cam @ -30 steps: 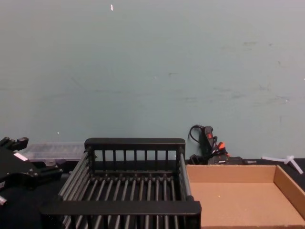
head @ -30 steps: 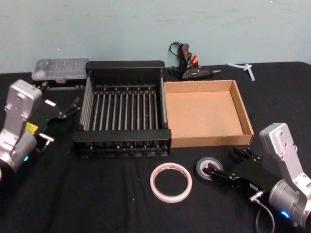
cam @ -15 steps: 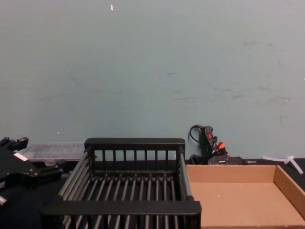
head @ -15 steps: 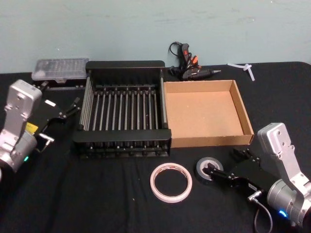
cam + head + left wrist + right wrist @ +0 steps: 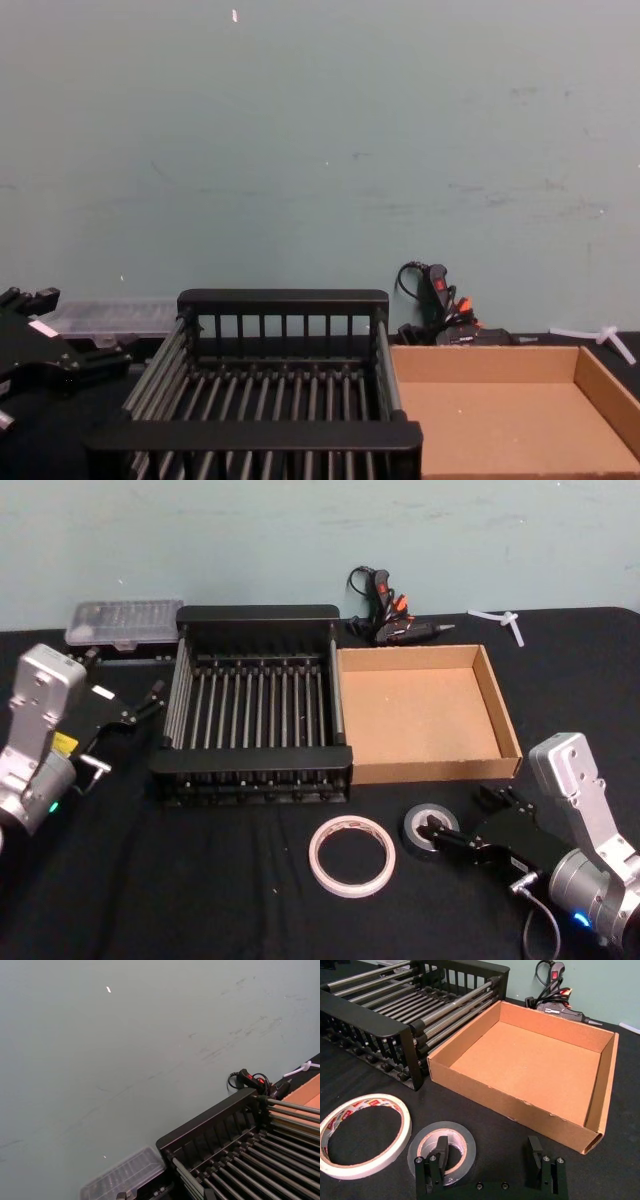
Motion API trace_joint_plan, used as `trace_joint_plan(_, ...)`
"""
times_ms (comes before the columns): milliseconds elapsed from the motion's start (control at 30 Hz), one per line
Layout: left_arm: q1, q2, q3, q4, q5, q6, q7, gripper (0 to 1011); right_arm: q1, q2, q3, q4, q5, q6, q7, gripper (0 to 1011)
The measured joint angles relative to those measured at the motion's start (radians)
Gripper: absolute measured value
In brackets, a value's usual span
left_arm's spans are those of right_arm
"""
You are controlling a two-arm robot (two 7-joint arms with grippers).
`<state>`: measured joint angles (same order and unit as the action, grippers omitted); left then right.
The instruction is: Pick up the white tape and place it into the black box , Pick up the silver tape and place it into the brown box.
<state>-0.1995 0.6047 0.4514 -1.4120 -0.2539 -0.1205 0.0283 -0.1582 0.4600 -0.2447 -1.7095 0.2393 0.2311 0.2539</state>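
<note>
Right end effector (image 5: 470,818): is being held wide open near the counter's front edge, one finger (image 5: 438,1152) sitting inside the core of the silver tape (image 5: 441,1147), nothing clamped yet.
Left end effector (image 5: 128,712): is idling at the counter's left edge; it is wide open.
Progress: nothing is being carried; white tape (image 5: 351,855) is lying flat beside the silver tape; black box (image 5: 255,630) and brown box (image 5: 505,720) are sitting empty.
Views: finger placement is being shown by the right wrist view; the chest view is showing the boxes, the left gripper and the things behind.
</note>
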Motion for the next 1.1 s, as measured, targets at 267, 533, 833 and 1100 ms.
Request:
trace_joint_plan(267,0.000,0.000,0.000,0.000,0.000,0.000,0.000,1001,-0.001,0.001,-0.001,-0.001,0.002,0.000,0.000,863)
trace_joint_plan(533,0.000,0.000,0.000,0.000,0.000,0.000,0.000,1001,-0.001,0.002,-0.002,-0.001,0.004,-0.001,-0.001,620)
trace_joint_plan(833,0.000,0.000,0.000,0.000,0.000,0.000,0.000,1001,-0.001,0.002,-0.002,-0.002,0.005,-0.001,-0.002,313)
trace_joint_plan(1100,0.000,0.000,0.000,0.000,0.000,0.000,0.000,1001,-0.001,0.002,-0.002,-0.002,0.005,-0.002,-0.002,125)
